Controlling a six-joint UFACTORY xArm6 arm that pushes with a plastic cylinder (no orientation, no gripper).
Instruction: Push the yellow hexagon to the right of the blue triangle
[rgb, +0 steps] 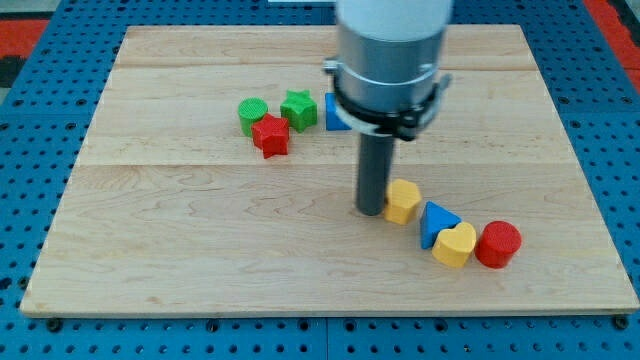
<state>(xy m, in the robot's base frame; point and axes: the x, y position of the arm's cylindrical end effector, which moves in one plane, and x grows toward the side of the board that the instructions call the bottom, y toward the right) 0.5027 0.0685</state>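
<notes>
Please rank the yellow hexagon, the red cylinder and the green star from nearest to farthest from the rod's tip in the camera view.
From my tip:
1. Yellow hexagon, touching it on the view's right.
2. Green star, up towards the view's top left.
3. Red cylinder, far out to the view's right.

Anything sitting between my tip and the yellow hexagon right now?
Nothing. In the camera view my tip sits right against the yellow hexagon on its left side, with no block between them. The blue triangle lies beyond, to the hexagon's right.
</notes>
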